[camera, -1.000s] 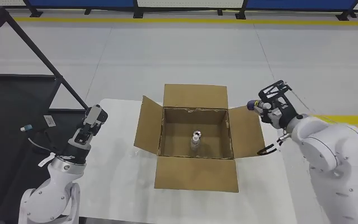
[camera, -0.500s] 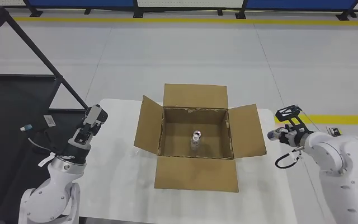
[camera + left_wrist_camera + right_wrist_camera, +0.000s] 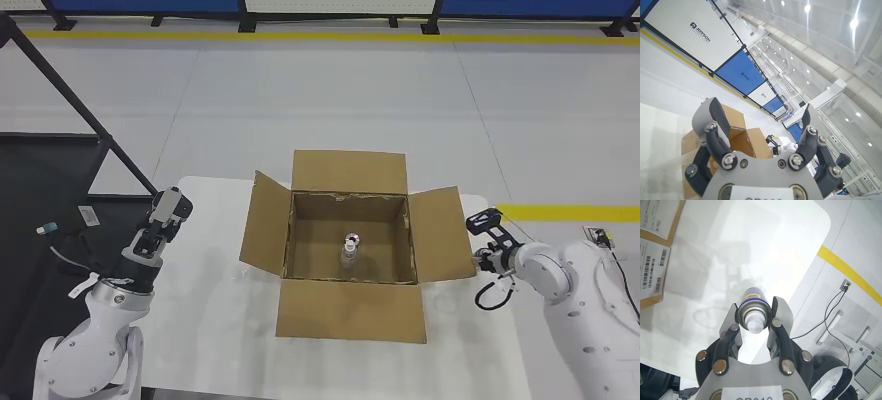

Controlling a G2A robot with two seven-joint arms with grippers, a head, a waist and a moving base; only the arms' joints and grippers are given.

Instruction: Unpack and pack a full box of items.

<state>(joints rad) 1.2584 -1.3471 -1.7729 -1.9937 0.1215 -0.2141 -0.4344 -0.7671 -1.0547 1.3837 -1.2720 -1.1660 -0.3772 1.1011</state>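
Observation:
An open cardboard box (image 3: 349,300) stands mid-table with its flaps spread; a small bottle (image 3: 350,244) stands upright inside. My right gripper (image 3: 488,243) (image 3: 755,306) is low over the table just right of the box's right flap (image 3: 651,247), shut on a blue and yellow spray can (image 3: 753,297) that points down at the tabletop. Whether the can touches the table I cannot tell. My left gripper (image 3: 170,206) (image 3: 761,108) is at the table's left side, away from the box (image 3: 742,136), open with nothing between its fingers (image 3: 719,115).
The white table (image 3: 220,330) has bare room left and right of the box. Its rounded right corner (image 3: 826,215) is close to the right gripper. A black frame and dark panel (image 3: 60,190) stand at the far left.
The right arm carried the spray can from above the box's right flap out to the right, then down toward the table beside that flap. The left arm has not moved.

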